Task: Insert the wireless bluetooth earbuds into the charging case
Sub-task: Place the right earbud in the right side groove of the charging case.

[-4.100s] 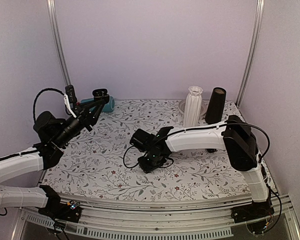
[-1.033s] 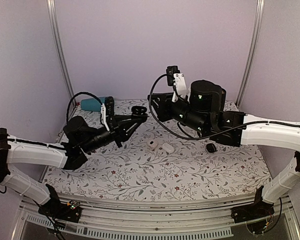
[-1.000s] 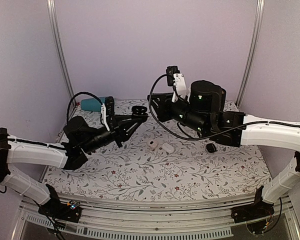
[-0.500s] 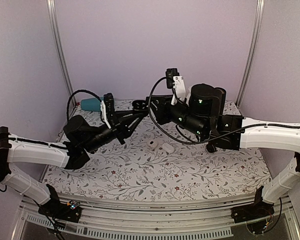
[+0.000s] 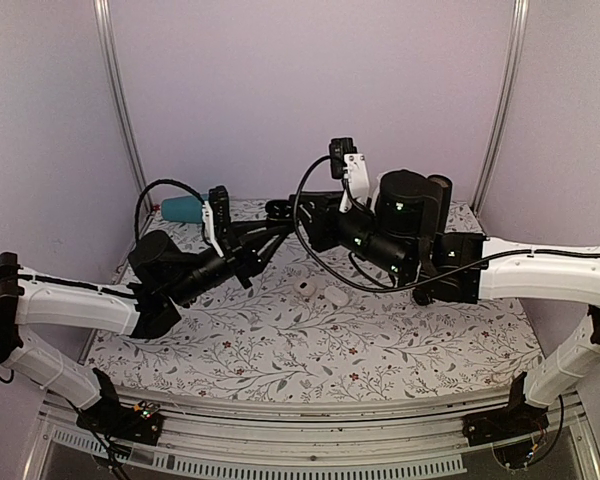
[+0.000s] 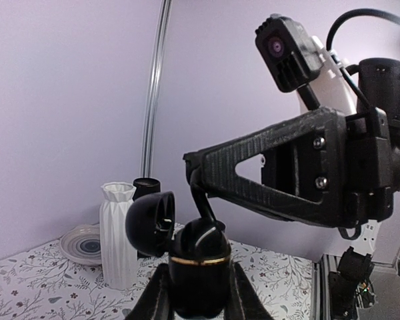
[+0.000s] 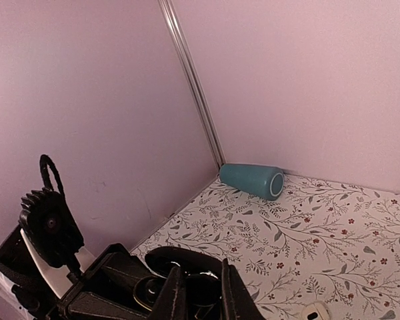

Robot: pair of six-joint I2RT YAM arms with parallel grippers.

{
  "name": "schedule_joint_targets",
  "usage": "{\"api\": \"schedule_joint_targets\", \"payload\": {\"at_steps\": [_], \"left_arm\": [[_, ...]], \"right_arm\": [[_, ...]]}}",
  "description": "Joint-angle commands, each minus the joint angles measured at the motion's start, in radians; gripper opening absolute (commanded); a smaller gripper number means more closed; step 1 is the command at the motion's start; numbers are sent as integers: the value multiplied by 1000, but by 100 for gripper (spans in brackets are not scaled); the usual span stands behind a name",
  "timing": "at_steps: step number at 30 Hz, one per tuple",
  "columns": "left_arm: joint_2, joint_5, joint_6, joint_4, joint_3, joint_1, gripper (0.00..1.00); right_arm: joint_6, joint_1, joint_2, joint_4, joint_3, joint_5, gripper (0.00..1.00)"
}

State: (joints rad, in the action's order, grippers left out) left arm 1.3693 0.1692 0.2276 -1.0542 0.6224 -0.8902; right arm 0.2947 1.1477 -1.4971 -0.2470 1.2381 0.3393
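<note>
Lab cell: metal-framed lilac walls

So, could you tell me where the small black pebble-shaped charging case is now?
In the left wrist view the left gripper holds the charging case, lid open, above the floral table, the right gripper's tips at its mouth.

Left gripper holds charging case beside right gripper.

earbuds: too small to tell | left gripper: cut off below
</note>
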Motion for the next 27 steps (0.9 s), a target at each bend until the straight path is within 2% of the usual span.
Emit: {"api": "schedule_joint_targets", "payload": {"at_steps": [1, 14, 27], "left_arm": [[2, -18, -18, -30, 35, -19, 0], [-14, -37, -19, -30, 41, -21, 0], [-29, -48, -27, -30, 28, -23, 0]], "right_arm": [[-7, 19, -30, 21, 5, 20, 4], [-28, 29, -52, 63, 16, 115, 4], [-27, 29, -28, 67, 13, 147, 4]]}}
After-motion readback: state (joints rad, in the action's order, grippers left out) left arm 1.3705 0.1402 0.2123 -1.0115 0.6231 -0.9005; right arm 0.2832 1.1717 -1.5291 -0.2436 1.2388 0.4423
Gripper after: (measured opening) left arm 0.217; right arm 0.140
